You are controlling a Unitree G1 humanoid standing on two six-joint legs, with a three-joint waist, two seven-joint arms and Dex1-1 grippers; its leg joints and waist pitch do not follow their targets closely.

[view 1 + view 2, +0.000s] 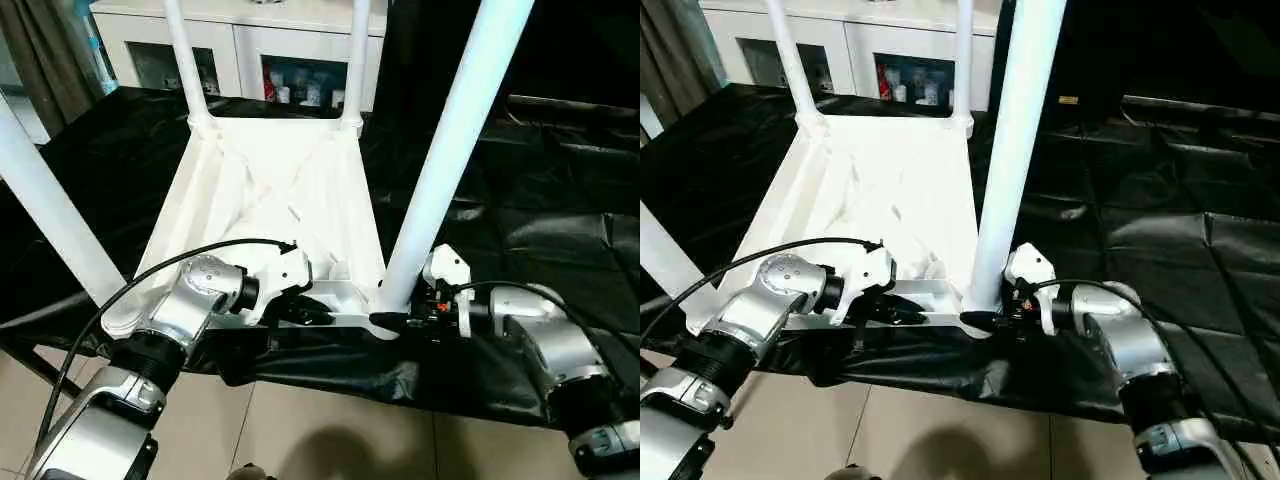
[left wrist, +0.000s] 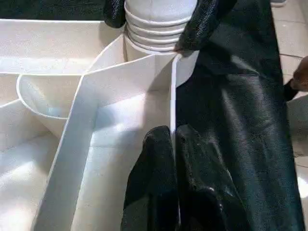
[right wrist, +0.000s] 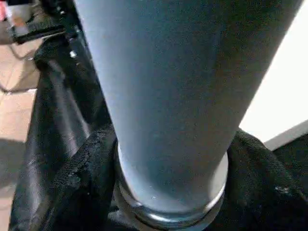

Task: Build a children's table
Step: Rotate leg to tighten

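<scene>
Here, leg (upright) between right tool fingers.

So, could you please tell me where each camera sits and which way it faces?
Left eye, right eye: on the head, looking down at the upturned children's table; both silver forearms show.
Left wrist: along the left hand, pinching the table's rim.
Right wrist: along the right hand, around the near right leg.
Shared: that leg's ribbed base shows in the left wrist view too.
</scene>
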